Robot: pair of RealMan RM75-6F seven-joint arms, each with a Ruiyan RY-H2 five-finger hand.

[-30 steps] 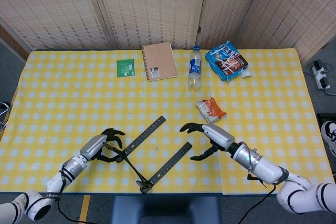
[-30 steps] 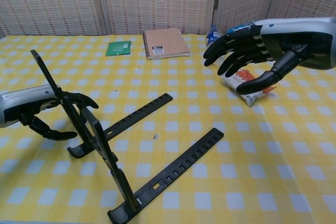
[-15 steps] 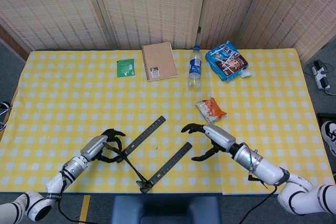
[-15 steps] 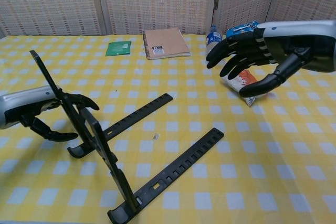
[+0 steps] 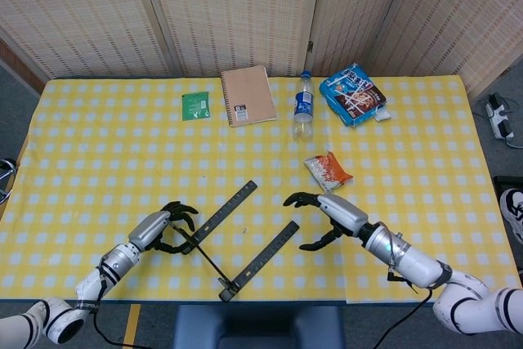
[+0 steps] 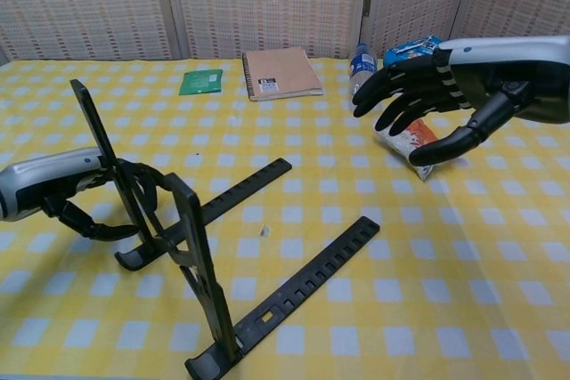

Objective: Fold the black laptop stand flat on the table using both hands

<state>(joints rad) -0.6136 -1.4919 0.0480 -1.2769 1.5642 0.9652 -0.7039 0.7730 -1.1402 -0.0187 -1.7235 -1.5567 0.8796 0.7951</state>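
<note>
Table (image 5: 98, 145) – yellow check cloth | black laptop stand (image 6: 191, 246) – near front edge, uprights raised; likely light, rigid, hinged – hold near hinges | right hand (image 6: 427, 100) – spread, empty, hovering | left hand (image 6: 67, 189) – grips left upright

The black folding laptop stand (image 5: 233, 244) sits near the front of the yellow checked table (image 5: 98, 153). The left hand (image 5: 163, 226) is at its left side. The right hand (image 5: 323, 218) is to its right, apart from it. Far behind lie a brown spiral notebook (image 5: 248, 95) and a clear plastic water bottle (image 5: 303, 108).
</note>
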